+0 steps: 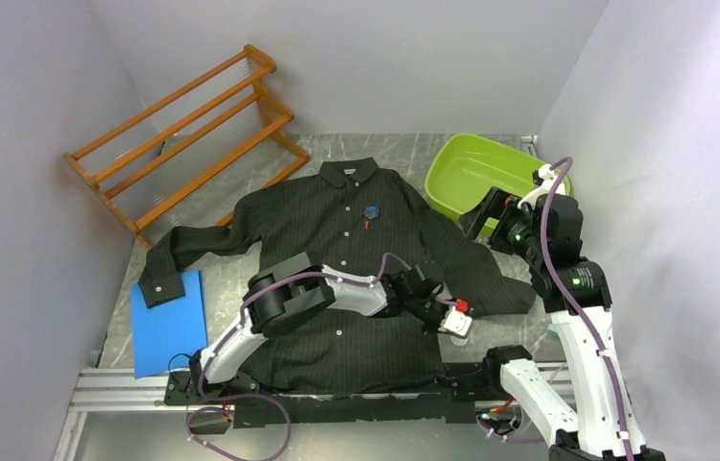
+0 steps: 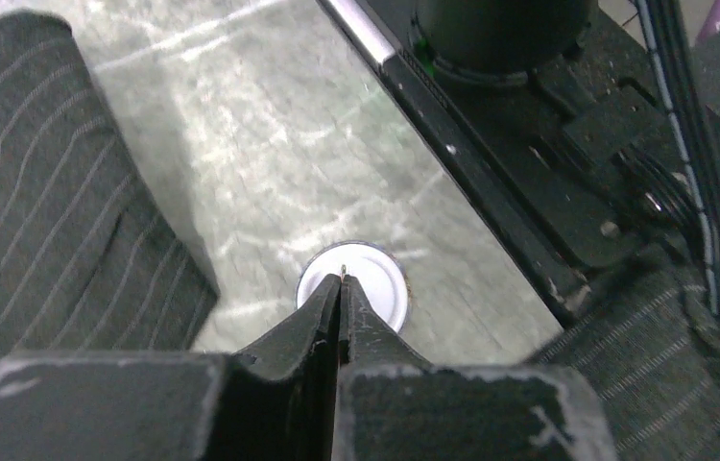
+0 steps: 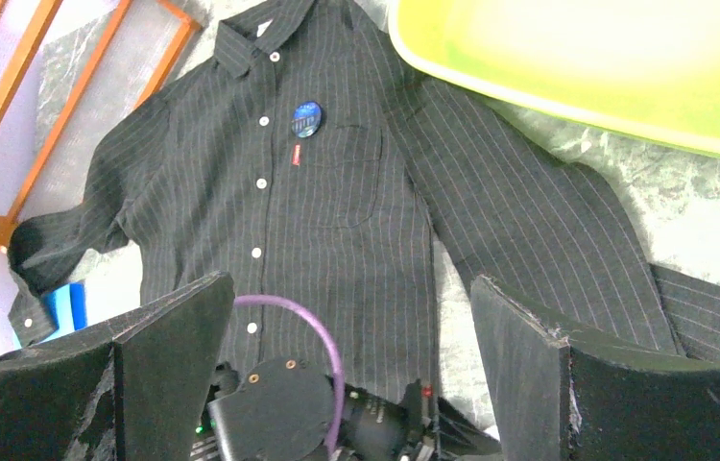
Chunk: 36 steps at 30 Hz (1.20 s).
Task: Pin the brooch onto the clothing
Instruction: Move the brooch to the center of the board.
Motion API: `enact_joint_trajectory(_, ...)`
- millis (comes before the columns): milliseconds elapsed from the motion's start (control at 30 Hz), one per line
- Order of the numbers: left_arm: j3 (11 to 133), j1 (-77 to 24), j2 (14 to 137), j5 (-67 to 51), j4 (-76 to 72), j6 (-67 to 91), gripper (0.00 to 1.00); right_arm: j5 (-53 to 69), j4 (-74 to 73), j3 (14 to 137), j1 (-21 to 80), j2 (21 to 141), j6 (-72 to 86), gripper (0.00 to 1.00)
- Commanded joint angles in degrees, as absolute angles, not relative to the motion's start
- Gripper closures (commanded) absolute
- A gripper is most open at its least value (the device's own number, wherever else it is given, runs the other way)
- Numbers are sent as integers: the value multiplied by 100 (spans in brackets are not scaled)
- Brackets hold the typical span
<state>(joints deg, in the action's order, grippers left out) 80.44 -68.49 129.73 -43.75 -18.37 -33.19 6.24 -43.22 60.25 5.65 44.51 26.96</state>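
Observation:
The black pinstriped shirt lies flat on the table with its collar at the far side. A round blue brooch sits on its chest above the tiny red mark, and it also shows in the right wrist view. My left gripper is low at the shirt's right hem. In the left wrist view it is shut, with a thin metal pin tip between its fingertips, over a white round disc on the table. My right gripper is open and empty, raised at the right by the basin.
A green basin stands at the back right. An orange wooden rack leans at the back left. A blue pad lies by the left cuff. The right arm's black base and rail are close to the left gripper.

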Motion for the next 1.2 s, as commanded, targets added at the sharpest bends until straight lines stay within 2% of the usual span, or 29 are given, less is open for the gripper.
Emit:
enact_joint_trajectory(0, 7467, -6861, 12466, -3714, -1709, -3241, 90, 619, -4083, 6028, 554, 4368, 2674, 2)
enact_joint_trajectory(233, 7612, -6856, 12164, -3791, -1896, -2870, 56, 659, -4077, 6009, 552, 4314, 2714, 2)
enact_joint_trajectory(300, 7571, -6861, 12073, -3834, -1858, -2963, 51, 570, -4131, 6019, 553, 4299, 2669, 2)
enact_joint_trajectory(500, 7897, -6864, 12184, -3991, -1204, -3241, 60, 500, -4134, 5997, 558, 4267, 2606, 2)
enact_joint_trajectory(733, 7983, -6891, 12470, -3957, -1348, -3121, 66, 501, -4152, 5968, 553, 4254, 2554, 2)
enact_joint_trajectory(1067, 8083, -6903, 12683, -3968, -914, -3413, 69, 461, -4143, 5965, 547, 4256, 2489, 1)
enact_joint_trajectory(1167, 8132, -6902, 12724, -3948, -789, -3480, 73, 474, -4122, 5959, 554, 4266, 2490, 1)
